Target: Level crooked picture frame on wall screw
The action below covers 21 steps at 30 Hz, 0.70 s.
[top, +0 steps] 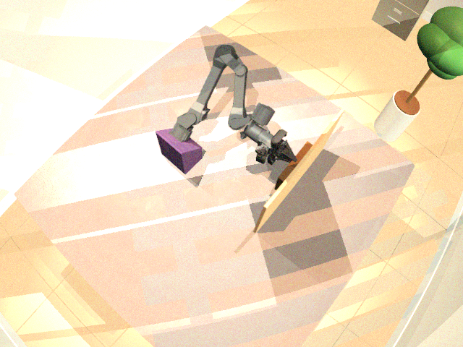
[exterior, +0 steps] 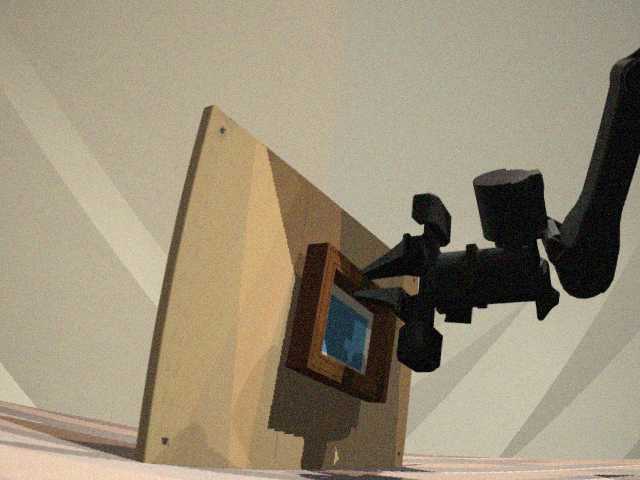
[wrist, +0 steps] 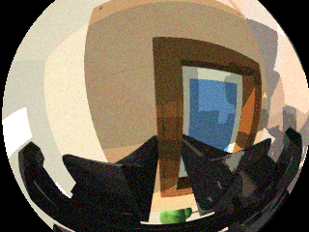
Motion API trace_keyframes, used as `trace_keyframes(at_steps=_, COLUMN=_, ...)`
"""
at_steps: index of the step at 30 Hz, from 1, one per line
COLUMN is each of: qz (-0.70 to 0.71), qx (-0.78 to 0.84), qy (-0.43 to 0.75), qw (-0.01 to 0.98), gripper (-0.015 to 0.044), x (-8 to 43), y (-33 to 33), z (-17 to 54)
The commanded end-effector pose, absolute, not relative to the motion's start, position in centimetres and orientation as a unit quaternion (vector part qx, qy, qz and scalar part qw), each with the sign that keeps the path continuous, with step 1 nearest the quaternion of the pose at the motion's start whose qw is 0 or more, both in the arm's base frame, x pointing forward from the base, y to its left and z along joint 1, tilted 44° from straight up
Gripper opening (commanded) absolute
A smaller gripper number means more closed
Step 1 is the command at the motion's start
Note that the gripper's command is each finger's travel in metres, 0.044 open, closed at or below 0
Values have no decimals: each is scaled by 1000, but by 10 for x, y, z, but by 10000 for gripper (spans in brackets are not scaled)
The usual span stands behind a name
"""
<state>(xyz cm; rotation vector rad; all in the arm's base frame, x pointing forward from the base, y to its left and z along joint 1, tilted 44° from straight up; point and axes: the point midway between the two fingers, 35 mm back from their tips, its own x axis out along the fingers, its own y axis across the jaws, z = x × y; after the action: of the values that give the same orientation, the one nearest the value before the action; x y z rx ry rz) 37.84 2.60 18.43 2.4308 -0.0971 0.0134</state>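
The brown wooden picture frame with a blue picture is at the front of the upright wooden board. My gripper is shut on the frame's top rail, one finger above it and one inside the opening, toward the right in the exterior view. There the frame looks close to level, perhaps slightly lower on the right; a small tilt is hard to judge at this slant. Screw and notched strip are hidden, so I cannot tell whether they touch.
A purple block stands under the arm's base. Behind the board, a potted plant stands on the floor; its green top shows low in the wrist view. A grey cabinet is farther back. Shadows cross the board.
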Motion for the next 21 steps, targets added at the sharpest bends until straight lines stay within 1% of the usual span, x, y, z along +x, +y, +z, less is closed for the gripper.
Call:
trace_keyframes(at_steps=1, qz=4, qx=932, qy=-36, qw=360, gripper=0, x=378, y=26, z=184)
trace_keyframes(at_steps=21, qz=3, qx=915, qy=-36, qw=401, gripper=0, x=379, y=26, z=185)
